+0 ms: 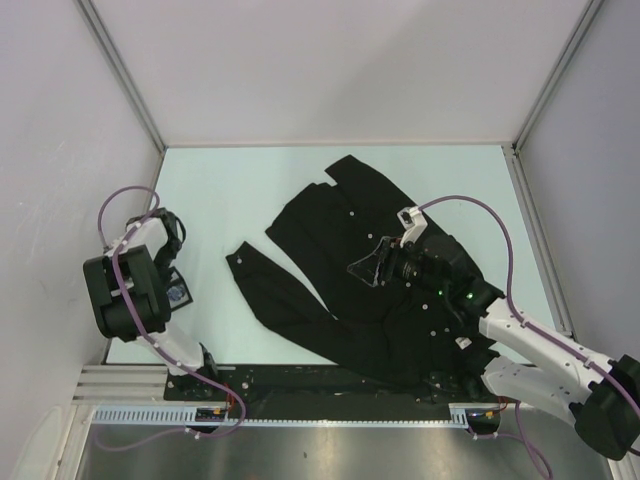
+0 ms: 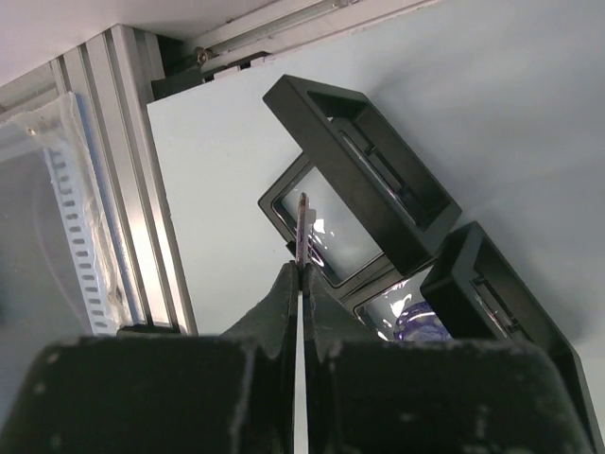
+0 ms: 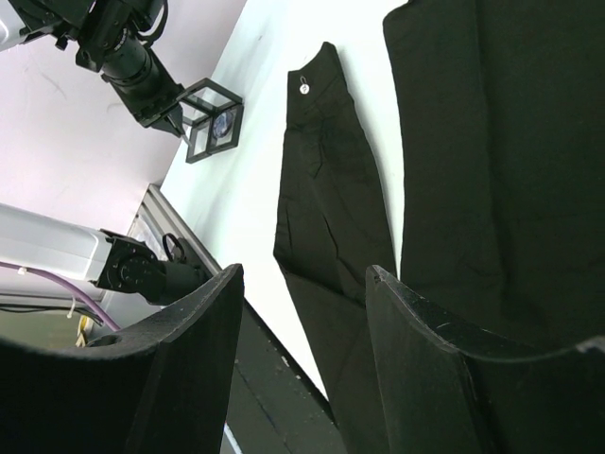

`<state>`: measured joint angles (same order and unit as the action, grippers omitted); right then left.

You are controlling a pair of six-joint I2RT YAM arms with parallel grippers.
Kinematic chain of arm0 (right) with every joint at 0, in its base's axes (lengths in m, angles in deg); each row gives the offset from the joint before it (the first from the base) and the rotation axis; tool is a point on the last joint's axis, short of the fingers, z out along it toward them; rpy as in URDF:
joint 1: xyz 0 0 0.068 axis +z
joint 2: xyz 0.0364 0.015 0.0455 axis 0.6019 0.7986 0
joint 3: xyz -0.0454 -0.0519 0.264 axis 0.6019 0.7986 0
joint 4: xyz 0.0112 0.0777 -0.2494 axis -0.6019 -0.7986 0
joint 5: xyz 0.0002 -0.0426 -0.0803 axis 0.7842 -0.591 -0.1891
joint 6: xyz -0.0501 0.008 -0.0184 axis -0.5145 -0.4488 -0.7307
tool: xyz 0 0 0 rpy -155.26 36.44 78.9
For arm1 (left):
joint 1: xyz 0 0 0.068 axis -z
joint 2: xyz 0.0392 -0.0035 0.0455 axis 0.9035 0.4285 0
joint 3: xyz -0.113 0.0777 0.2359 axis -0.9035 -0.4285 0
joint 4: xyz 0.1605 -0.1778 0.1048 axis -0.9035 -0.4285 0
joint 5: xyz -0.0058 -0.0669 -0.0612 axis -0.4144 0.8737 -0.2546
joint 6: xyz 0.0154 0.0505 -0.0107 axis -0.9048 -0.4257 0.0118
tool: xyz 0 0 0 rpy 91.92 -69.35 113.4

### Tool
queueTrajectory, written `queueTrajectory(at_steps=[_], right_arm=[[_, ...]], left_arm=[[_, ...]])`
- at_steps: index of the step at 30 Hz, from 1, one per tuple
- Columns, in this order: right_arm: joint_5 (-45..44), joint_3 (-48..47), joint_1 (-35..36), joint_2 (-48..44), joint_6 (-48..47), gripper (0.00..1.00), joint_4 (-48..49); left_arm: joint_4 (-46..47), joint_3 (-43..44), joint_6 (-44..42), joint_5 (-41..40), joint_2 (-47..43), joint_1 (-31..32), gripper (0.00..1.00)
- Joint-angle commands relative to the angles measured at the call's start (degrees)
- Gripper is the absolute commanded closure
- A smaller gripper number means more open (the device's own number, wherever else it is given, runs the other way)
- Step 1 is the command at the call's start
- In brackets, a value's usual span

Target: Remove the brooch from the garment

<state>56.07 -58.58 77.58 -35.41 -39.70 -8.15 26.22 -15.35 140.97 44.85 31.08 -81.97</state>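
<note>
Black garment point(image 1: 345, 315) lies centre-right; pale table point(image 1: 225, 190) shows along its left edge.

no text, label, brand, number or sign can be read on the garment point(image 1: 325, 240) or anywhere else in the three views

Lighting: bright, even; shadows faint. Shirt point(image 1: 310, 235): flat black, folds barely showing. My fingers point(image 3: 170, 378): blurred up close. Glare on box panes point(image 2: 331, 232).
</note>
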Motion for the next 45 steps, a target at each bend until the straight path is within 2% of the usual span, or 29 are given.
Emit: queueTrajectory(at_steps=[1, 25, 29, 45], right_arm=[[-1.06, -2.26, -0.24, -1.90, -1.24, 0.41, -0.08], [-2.20, -1.73, 0.03, -3.31, -1.07, 0.42, -1.14], [-1.94, -1.56, 0.12, -3.13, -0.89, 0.41, -0.70], [-2.02, -1.21, 0.12, -4.80, -0.80, 0.41, -1.66]], left_arm=[[1.89, 2.34, -2.37, -3.89, 0.79, -0.59, 1.00], [3.39, -0.47, -2.10, -3.98, 1.59, -1.90, 0.99], [3.83, -0.47, -2.37, -3.81, 1.85, -2.17, 0.94], [4.17, -0.64, -2.37, -3.37, 2.03, -2.61, 0.84]])
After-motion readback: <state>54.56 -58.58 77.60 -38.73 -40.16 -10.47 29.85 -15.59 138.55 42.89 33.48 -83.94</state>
